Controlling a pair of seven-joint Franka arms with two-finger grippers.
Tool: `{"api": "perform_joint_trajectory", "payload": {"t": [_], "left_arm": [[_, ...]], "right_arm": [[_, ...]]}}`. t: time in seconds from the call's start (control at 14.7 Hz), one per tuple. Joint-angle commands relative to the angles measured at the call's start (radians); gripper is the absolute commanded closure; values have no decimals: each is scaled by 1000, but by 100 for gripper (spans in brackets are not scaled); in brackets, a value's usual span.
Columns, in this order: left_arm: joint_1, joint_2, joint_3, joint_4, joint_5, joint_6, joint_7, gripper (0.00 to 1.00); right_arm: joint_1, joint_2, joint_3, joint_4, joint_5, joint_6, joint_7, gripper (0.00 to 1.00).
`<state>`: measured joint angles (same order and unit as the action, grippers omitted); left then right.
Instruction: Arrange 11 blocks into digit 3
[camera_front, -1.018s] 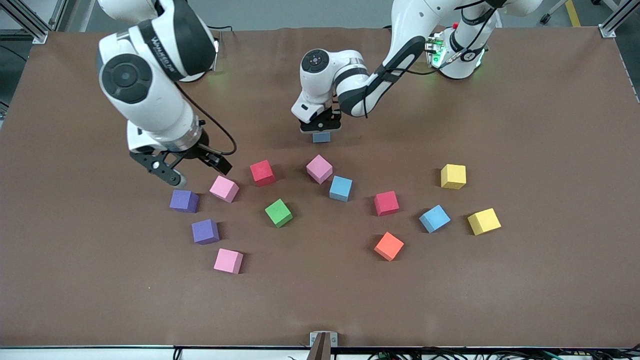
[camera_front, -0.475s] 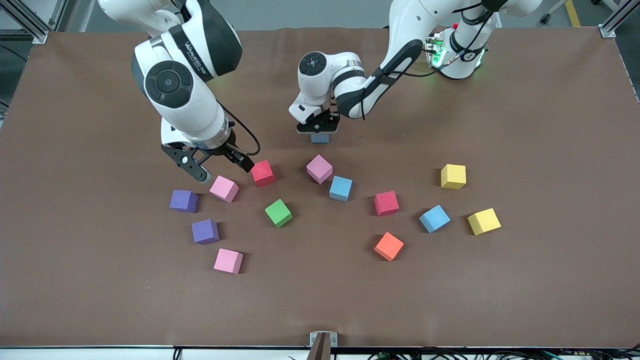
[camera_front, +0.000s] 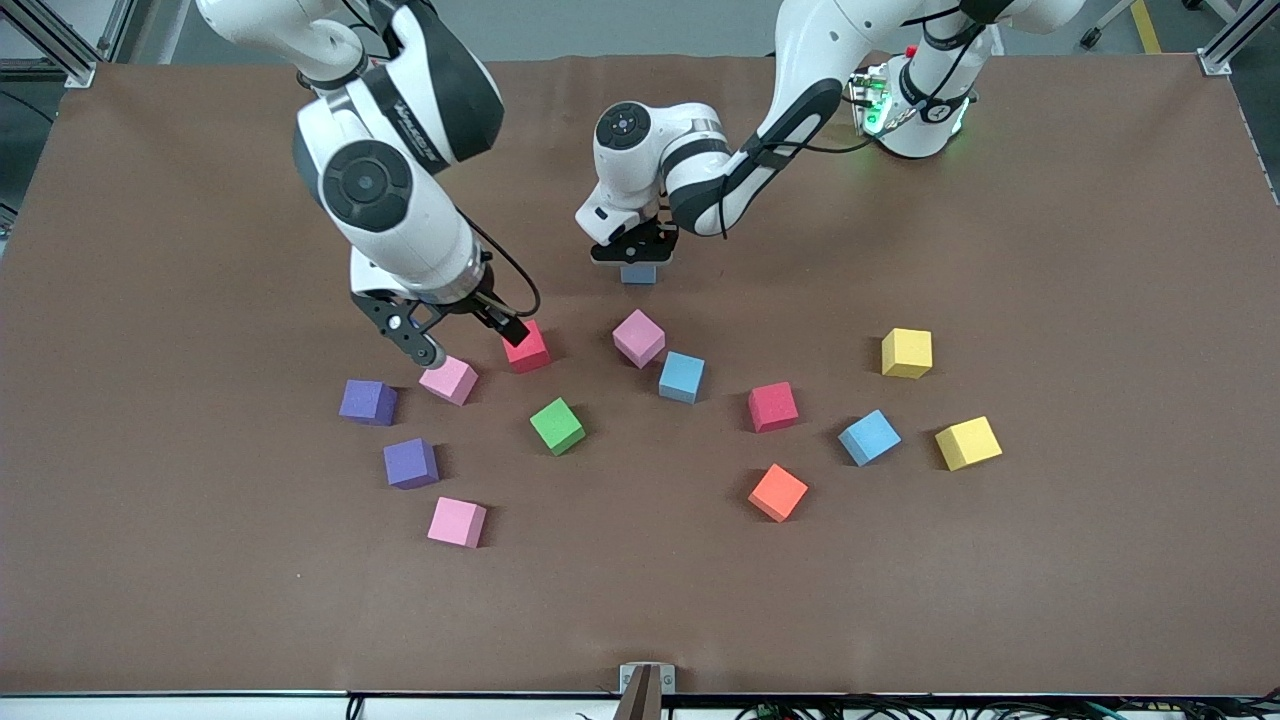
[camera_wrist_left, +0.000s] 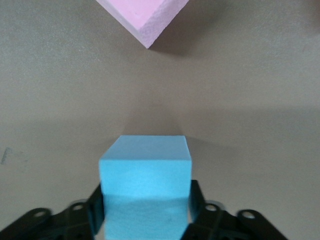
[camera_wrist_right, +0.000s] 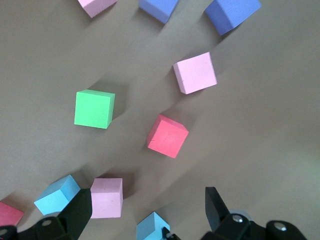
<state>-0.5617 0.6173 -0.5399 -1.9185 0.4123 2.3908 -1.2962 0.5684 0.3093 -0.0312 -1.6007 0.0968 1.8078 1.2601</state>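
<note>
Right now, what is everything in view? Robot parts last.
Table: one, brown, under everything.
Light blue blocks: three, one farthest from camera, two nearer.
Pink blocks: three, middle and right arm's end.
Purple blocks: two, right arm's end.
Red blocks: two, middle.
Green block: one, middle.
Orange block: one, middle, nearer the camera.
Yellow blocks: two, left arm's end.
Left gripper: one, at the farthest light blue block.
Right gripper: one, fingers open, over table between pink and red blocks.

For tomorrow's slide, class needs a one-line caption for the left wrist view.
Left hand around a light blue block on the brown table, a pink block's corner just ahead.
</note>
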Motion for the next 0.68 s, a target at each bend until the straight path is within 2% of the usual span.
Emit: {"api": "perform_joint_trajectory", "payload": {"t": [0.0,0.27,0.61], "left_arm": [[5,-2,2,26,7,-36,3,0],[29,-48,3,58,-65,-102,5,0],[80,-44,8,162,-75,-162,-15,0]], "right_arm": [[19,19,-7,-8,8,60,31,0],[19,56,-7,-7,8,122,59,0],[39,103,-9,-7,6,189,91,0]]}}
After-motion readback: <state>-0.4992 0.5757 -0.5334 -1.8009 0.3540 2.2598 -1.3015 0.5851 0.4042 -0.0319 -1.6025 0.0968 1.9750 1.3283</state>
